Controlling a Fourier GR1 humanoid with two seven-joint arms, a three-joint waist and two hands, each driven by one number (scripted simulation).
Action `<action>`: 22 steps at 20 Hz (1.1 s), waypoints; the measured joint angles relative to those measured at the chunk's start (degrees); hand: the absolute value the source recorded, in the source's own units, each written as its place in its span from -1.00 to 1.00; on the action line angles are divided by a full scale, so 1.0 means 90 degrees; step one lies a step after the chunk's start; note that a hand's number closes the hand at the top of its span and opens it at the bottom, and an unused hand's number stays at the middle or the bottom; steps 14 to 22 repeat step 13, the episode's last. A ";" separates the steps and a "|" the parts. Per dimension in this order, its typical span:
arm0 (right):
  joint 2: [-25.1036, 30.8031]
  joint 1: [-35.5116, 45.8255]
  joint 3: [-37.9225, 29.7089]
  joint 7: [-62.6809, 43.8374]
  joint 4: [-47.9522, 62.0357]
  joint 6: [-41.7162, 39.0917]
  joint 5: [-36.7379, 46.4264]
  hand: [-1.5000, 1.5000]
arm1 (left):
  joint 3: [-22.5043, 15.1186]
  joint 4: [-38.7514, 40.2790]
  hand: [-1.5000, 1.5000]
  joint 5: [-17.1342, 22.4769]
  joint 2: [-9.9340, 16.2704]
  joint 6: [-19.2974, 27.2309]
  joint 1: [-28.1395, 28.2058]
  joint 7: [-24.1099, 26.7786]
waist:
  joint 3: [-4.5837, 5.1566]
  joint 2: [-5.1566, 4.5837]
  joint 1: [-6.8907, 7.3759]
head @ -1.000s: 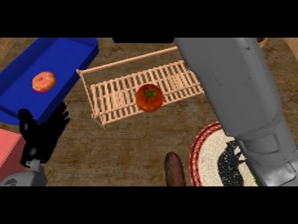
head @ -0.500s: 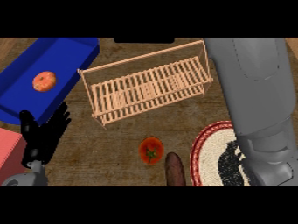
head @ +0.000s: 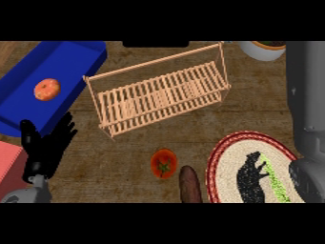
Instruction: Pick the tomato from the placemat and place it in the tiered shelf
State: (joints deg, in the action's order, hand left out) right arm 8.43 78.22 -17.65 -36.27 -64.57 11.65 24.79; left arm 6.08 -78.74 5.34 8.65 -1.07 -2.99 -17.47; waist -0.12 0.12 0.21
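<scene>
Nearest the robot, the tomato (head: 163, 163) lay on the bare wooden counter (head: 123, 157), just beside the brown oblong thing (head: 190, 184) at the lower edge, perhaps a sausage or a sweet potato, and a little apart from the rim of the round woven placemat (head: 225, 159) with its dark animal figure; it sat neither on the placemat nor in the shelf. The right hand could not be made out: only the grey right forearm (head: 318, 109) showed along the right side, so whether its fingers were spread or curled could not be told. The left hand (head: 46, 147) rested at the lower left, fingers straight and apart, holding nothing. The risk from here looked plain: the tomato was round and free on a flat top, so a careless approach could nudge it and send it rolling, possibly against the brown thing or toward the counter's near edge, and a reach from above might catch that neighbour too. Farther back, the slatted wooden tiered shelf (head: 161, 93) stood with nothing in it, its gaps wide enough to let a badly set fruit tip. Beyond, at the left, the blue tray (head: 73, 62) held one orange-coloured fruit (head: 46, 89); a white bowl (head: 263, 50) showed at the far right.
</scene>
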 measured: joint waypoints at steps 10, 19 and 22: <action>0.1286 -0.0694 -0.1035 -0.0125 -0.0321 -0.0331 -0.0854 -1.00 | 0.0036 -0.0065 0.00 -0.0007 0.0044 -0.0051 0.0097 0.0035 | -0.0004 0.0005 -0.0038; 0.1694 -0.0987 -0.1298 -0.0046 -0.0431 -0.0800 -0.1342 -1.00 | 0.0033 -0.0096 0.00 -0.0013 0.0030 -0.0045 0.0119 0.0015 | -0.0003 0.0006 -0.0038; 0.1694 -0.0987 -0.1298 -0.0046 -0.0431 -0.0800 -0.1342 -1.00 | 0.0033 -0.0096 0.00 -0.0013 0.0030 -0.0045 0.0119 0.0015 | -0.0003 0.0006 -0.0038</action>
